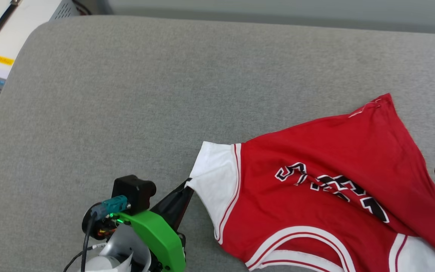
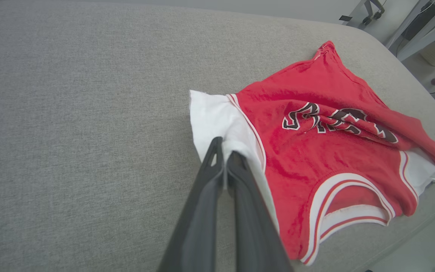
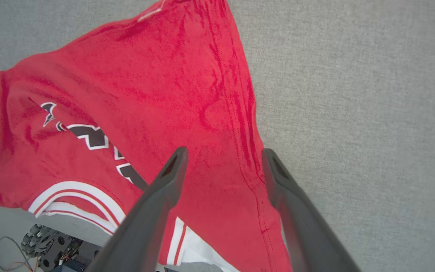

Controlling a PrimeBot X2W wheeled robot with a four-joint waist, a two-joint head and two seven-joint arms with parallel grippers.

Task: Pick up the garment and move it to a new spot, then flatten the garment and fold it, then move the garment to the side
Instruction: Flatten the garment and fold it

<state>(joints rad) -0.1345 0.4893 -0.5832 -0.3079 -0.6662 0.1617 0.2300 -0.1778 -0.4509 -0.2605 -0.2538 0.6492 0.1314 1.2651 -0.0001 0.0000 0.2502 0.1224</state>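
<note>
We pinch the shirt's (image 1: pixel 315 158) sleeve (image 2: pixel 210 117) in our left gripper (image 2: pixel 225 147). Our right gripper (image 3: pixel 223 155) hangs spread over its red side. It lies rumpled, so we judge flattening, folding and shifting aside remain.

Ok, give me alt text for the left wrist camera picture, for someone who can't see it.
The left gripper, jaws shut, pinches the white sleeve of a red shirt with black lettering. The shirt lies rumpled on a grey cloth-covered table.
</note>
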